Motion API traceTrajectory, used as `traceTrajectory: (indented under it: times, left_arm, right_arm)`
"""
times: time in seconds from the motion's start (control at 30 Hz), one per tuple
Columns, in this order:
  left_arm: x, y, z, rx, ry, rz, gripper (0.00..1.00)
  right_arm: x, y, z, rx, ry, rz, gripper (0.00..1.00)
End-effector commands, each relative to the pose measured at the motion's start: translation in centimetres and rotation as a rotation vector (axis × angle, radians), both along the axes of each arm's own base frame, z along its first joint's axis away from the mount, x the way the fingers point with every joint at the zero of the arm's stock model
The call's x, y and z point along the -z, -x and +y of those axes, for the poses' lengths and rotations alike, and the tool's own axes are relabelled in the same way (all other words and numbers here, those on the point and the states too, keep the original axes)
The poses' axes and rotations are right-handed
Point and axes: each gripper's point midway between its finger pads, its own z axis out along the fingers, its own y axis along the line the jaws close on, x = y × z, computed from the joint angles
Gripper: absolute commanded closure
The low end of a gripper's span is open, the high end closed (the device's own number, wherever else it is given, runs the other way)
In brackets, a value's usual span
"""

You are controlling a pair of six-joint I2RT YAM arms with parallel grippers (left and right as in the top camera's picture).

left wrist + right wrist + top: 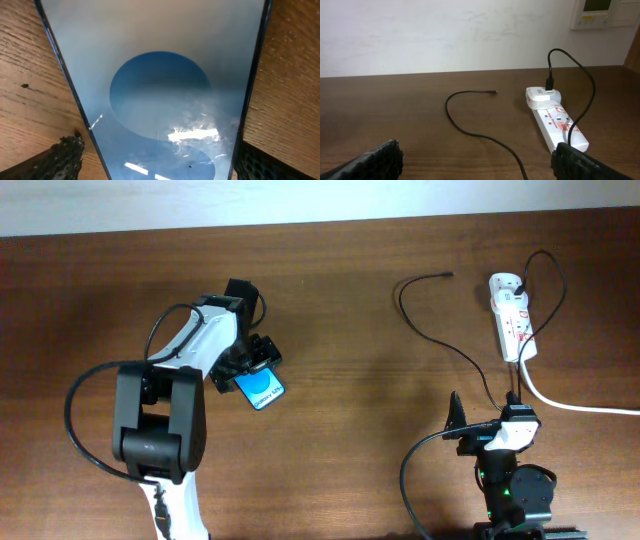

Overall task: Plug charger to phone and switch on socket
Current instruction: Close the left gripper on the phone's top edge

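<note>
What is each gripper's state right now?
Left gripper: open, around the phone.
Right gripper: open, holding nothing.

On the worktop (330,330) we see the left jaws sitting over the far end of the phone (264,391), left of centre. At the far right lies the socket (509,315), with the charger (440,276) looping leftward from it. The right jaws stand spread at the near right.
</note>
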Motion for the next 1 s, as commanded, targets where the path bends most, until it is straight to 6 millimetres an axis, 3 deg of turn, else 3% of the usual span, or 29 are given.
traceTrajectory:
  times: [0.0, 0.37, 0.63, 0.77, 0.97]
  left_arm:
    - [4.3, 3.7, -0.1, -0.008, 0.017, 0.156, 0.01]
    - [4.6, 2.1, -0.3, -0.127, 0.012, 0.095, 0.01]
    - [5.2, 3.4, -0.1, -0.127, 0.003, 0.128, 0.27]
    - [5.2, 3.5, -0.2, -0.124, 0.010, 0.133, 0.34]
    - [2.6, 3.6, -3.5, -0.021, 0.224, 0.183, 0.40]
  right_arm:
    - [0.2, 0.0, -0.1, 0.005, -0.004, 0.003, 0.02]
    - [0.2, 0.0, -0.1, 0.005, -0.004, 0.003, 0.02]
    - [0.2, 0.0, -0.1, 0.005, -0.004, 0.003, 0.02]
    - [0.2, 0.0, -0.1, 0.005, -0.004, 0.003, 0.02]
    - [0.2, 0.0, -0.1, 0.005, -0.004, 0.003, 0.02]
